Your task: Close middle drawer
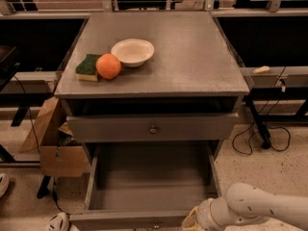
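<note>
The middle drawer (151,189) is pulled far out of the grey cabinet (192,57), and its grey inside holds nothing. Its front (125,220) runs along the bottom edge of the camera view. Above it, the taller top drawer (120,127) with a small round knob (153,129) stands slightly out. My white arm (262,208) comes in from the bottom right. My gripper (192,221) is at the right part of the open drawer's front, mostly cut off by the edge of the view. The lowest drawer is hidden.
On the cabinet top are a white bowl (133,51), an orange (108,66) and a green and yellow sponge (88,67). A cardboard box (50,143) stands at the cabinet's left. Black cables (255,138) lie on the floor at the right. A shoe (57,223) is at the bottom left.
</note>
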You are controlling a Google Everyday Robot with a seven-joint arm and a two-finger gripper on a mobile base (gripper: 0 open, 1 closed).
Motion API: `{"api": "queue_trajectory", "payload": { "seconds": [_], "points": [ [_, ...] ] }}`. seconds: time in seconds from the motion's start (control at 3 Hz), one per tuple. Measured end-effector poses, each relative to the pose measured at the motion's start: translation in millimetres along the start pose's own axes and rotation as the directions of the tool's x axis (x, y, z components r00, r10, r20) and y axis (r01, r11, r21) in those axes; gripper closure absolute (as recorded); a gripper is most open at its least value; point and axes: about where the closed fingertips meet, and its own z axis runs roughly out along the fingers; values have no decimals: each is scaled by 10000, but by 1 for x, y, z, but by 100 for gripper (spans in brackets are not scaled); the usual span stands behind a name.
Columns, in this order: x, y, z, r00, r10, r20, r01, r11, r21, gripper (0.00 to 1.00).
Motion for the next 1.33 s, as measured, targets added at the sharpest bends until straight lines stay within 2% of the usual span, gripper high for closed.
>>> {"api": "queue_trajectory", "payload": {
  "seconds": [0.33, 0.67, 1.0, 1.33],
  "points": [
    [-9, -22, -18, 9985, -542, -23, 542, 9980, 314, 15],
    [-7, -13, -19, 9985, -541, -24, 542, 9980, 313, 0],
    [-6, -11, -19, 9985, -542, -24, 543, 9980, 313, 0],
    [-12, -26, -21, 9978, -662, -97, 664, 9972, 341, 6]
  ]
}}
